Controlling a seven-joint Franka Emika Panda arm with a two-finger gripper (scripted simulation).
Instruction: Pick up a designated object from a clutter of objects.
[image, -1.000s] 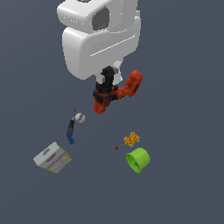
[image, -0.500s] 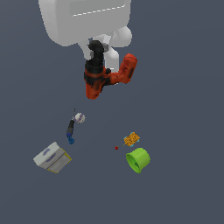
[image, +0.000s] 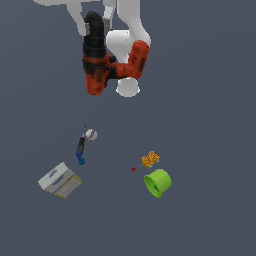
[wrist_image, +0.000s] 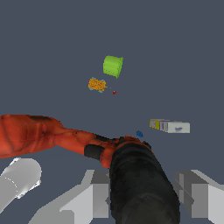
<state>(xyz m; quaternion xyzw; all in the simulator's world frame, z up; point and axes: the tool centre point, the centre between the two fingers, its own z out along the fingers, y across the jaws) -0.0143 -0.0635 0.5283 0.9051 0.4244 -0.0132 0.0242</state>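
Grey floor holds one cup (image: 158, 182), one box (image: 59, 180); gripper (wrist_image: 144, 199) pinches one drill (image: 107, 63).

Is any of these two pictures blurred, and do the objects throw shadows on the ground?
Exterior view: sharp, flat even light, no cast shadow under the lime-green cup or the white-grey box. Wrist view: also shadowless; the red drill looms very large and coarse-textured, while the gripper is cut off by the frame edge.

Flat, even sim lighting, dim slate background, no cast shadows on the ground in either view. No glare. Renders are low-res and soft; small items look blocky. Wrist view: drill (wrist_image: 131, 175) fills the foreground, slightly blurry, no edge distortion.
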